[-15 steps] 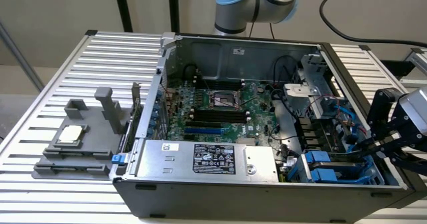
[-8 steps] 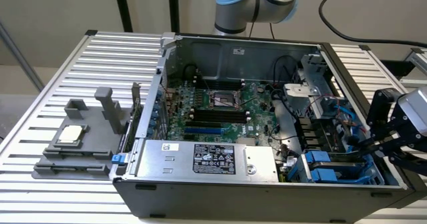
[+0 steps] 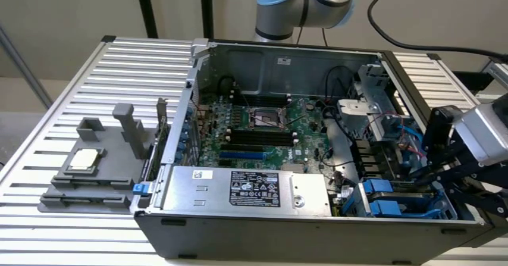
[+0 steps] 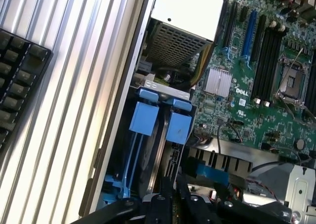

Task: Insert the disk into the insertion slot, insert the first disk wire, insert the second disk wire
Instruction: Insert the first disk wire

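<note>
The disk (image 4: pixel 158 153) stands edge-on, sunk into the boxy blue-grey plastic insertion slot (image 3: pixel 358 199) at the near corner of the open grey computer case (image 3: pixel 317 239), on the exterior view's right. Only a thin grey edge shows, with blue plastic rails alongside and two bright blue latch tabs (image 4: pixel 145 117) at the end; its label is hidden. The black linkage gripper (image 3: pixel 419 175) hangs over the slot just inside the case's side wall, and the claw is nearly closed. "DELL" reads in white on the green motherboard (image 4: pixel 240 101). The silver power-supply box (image 3: pixel 254 188) carries a black-and-white label, its print too small to read. There is little room around the slot. The ribbed aluminium table (image 3: pixel 119 69) lies open at the exterior view's left, holding a grey plastic fixture (image 3: pixel 95 182).
</note>
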Available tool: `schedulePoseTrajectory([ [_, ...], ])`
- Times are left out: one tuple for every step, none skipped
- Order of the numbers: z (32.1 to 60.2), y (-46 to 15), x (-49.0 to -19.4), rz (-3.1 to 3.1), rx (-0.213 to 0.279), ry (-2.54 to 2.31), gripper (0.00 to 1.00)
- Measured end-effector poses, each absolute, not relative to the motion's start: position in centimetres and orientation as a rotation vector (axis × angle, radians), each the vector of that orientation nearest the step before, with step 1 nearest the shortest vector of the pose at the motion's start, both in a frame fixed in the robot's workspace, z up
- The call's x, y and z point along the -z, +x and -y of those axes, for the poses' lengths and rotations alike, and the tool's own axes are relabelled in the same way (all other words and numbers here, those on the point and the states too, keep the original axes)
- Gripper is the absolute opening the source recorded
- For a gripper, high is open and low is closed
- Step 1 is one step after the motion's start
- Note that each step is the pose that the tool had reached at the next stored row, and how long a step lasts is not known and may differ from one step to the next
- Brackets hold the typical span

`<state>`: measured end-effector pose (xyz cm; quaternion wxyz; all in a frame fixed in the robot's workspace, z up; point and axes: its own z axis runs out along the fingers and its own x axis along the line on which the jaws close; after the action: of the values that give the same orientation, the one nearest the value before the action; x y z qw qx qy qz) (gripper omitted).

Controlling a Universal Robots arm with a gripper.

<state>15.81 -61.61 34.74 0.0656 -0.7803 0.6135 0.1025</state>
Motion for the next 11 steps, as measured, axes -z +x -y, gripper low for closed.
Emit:
schedulePoseTrajectory([
  [61.63,15.57,-34.76,-1.851,-0.309,-2.354,0.16],
  [61.63,15.38,-34.77,-1.852,-0.308,-2.353,0.16],
  [61.63,15.25,-34.77,-1.856,-0.307,-2.35,0.16],
  [61.63,15.13,-34.76,-1.859,-0.306,-2.347,0.16],
  [61.63,15.04,-34.76,-1.864,-0.304,-2.344,0.16],
  [61.63,14.96,-34.76,-1.87,-0.302,-2.34,0.16],
  [61.63,14.93,-34.76,-1.878,-0.301,-2.334,0.16],
  [61.64,14.92,-34.75,-1.888,-0.299,-2.326,0.16],
  [61.63,14.92,-34.76,-1.9,-0.297,-2.316,0.16],
  [61.63,14.92,-34.76,-1.915,-0.295,-2.303,0.16],
  [61.63,14.91,-34.75,-1.93,-0.293,-2.289,0.16],
])
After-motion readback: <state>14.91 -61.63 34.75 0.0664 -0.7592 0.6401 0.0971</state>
